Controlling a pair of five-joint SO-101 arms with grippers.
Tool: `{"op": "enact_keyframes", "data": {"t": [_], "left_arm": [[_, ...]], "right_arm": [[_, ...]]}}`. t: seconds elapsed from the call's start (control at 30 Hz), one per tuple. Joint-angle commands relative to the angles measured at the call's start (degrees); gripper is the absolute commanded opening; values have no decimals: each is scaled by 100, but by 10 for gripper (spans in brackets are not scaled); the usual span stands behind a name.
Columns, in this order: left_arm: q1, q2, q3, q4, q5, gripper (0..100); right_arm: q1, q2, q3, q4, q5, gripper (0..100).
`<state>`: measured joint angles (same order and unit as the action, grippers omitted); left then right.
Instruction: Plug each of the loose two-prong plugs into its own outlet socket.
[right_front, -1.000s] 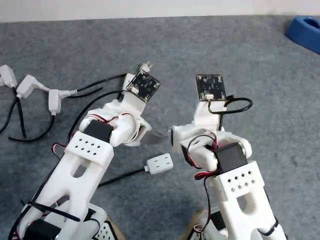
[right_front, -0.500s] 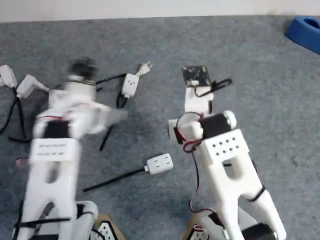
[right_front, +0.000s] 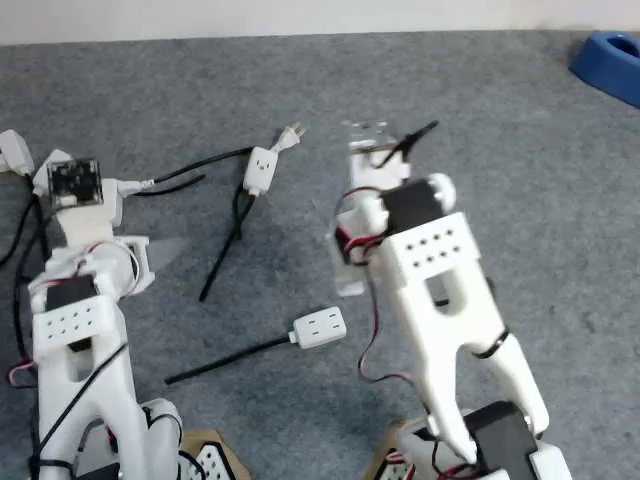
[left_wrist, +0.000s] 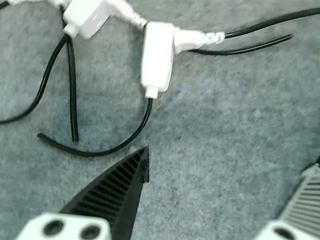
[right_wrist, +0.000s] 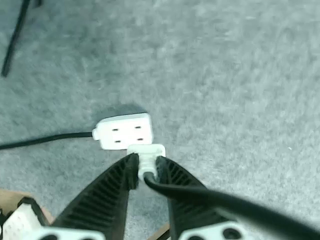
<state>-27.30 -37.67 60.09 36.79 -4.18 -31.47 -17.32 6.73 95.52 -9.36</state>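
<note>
The right gripper is clamped on a white two-prong plug, whose black cord trails back between the fingers. The white outlet socket lies on the grey carpet just ahead of the fingertips, its slots facing up. The left gripper hangs wide open and holds nothing, and two more white plug bodies lie well ahead of it among looping black cords.

left gripper: fingers spread wide, pointing down | right gripper: fingers pinching plug, pointing down
</note>
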Motion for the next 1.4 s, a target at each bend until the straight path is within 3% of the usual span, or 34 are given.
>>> {"op": "enact_keyframes", "data": {"t": [0.0,0.1,0.43,0.7,0.93,1.23,1.37], "left_arm": [[-145,-163,312,-440,26,432],[-180,-163,444,-554,26,432],[-180,-136,444,-563,18,432],[-145,-127,453,-545,18,432],[-145,-119,453,-554,18,432],[-145,-119,462,-554,18,432],[-145,-110,470,-545,18,432]], "right_arm": [[-673,-57,-277,-154,26,5],[-954,-13,-198,-330,79,5],[-910,-66,1086,-919,642,5],[-927,-66,1042,-804,3473,5],[-1446,-66,1033,-848,5732,6],[-1473,-57,1798,-2633,6224,6],[-1455,-75,2211,-2756,6453,6]]}}
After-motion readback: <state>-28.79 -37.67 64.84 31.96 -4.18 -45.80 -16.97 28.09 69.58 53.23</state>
